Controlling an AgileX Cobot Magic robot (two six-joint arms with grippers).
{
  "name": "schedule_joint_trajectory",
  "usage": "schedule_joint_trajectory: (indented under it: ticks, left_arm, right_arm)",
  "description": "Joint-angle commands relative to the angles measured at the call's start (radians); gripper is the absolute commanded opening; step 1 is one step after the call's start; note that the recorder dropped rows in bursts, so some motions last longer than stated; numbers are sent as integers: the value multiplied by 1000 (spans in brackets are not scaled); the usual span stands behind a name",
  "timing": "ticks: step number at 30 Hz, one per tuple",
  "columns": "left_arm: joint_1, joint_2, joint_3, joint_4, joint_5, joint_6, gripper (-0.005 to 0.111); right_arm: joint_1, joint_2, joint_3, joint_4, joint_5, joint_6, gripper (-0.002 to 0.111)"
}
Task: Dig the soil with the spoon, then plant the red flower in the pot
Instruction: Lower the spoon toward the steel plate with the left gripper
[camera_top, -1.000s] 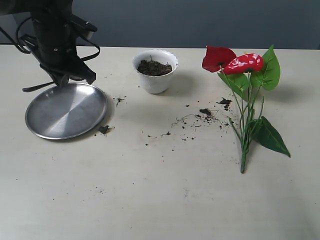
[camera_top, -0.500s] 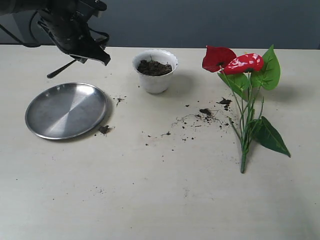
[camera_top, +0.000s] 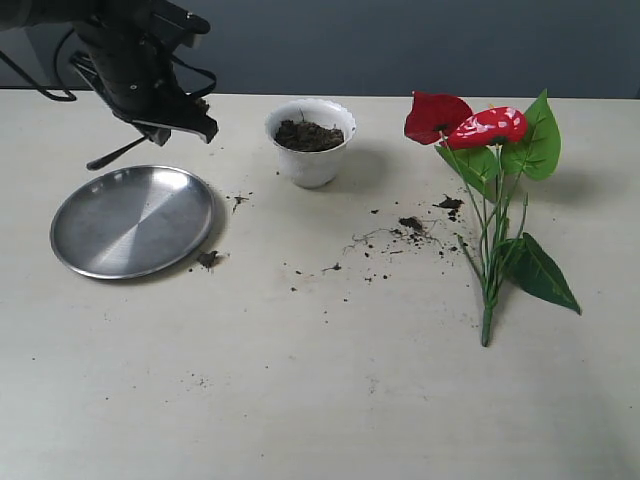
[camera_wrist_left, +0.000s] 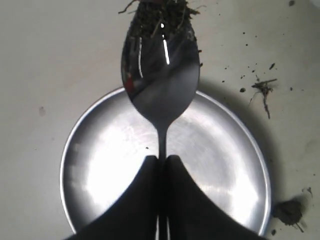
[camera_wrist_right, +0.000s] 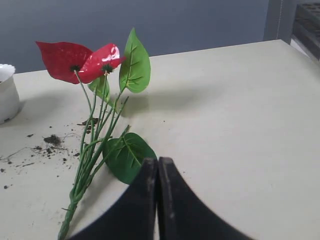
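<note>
Exterior: your left gripper (camera_top: 175, 122) raised beside plate (camera_top: 130, 225), left of pot (camera_top: 310, 155); red flower (camera_top: 470, 125) flat on table (camera_top: 300, 390), well right.
Left wrist: jaws pinch spoon (camera_wrist_left: 161, 80) neck; soil (camera_wrist_left: 160, 15) loose on tip, keep level, slim metal likely slips.
Right wrist: right gripper (camera_wrist_right: 157, 167) pressed together, empty; flower looks light, stems bendy, grab low bundle.

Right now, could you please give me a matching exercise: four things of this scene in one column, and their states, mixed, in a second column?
Things
1. spoon
2. pot
3. red flower
4. steel plate

States
A. lies on its side
B. stands upright, filled with soil
C. round and shiny, nothing in it
D. gripped by the left pincer

Pairs: 1-D, 2-B, 3-A, 4-C
</note>
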Motion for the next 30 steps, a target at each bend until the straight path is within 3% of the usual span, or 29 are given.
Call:
schedule_joint_trajectory:
  ticks: [1,14,30]
  left_arm:
    - [1,-9,2,-13,48,-15,1]
    - [124,54,57,-140,65,-67,1]
    - [144,41,296,-160,-311,-173,1]
  right_arm:
    - [3,-5,2,-2,-10,-3,0]
    - [3,-5,2,0,-10,-3,0]
    - [3,-5,2,0,-10,-3,0]
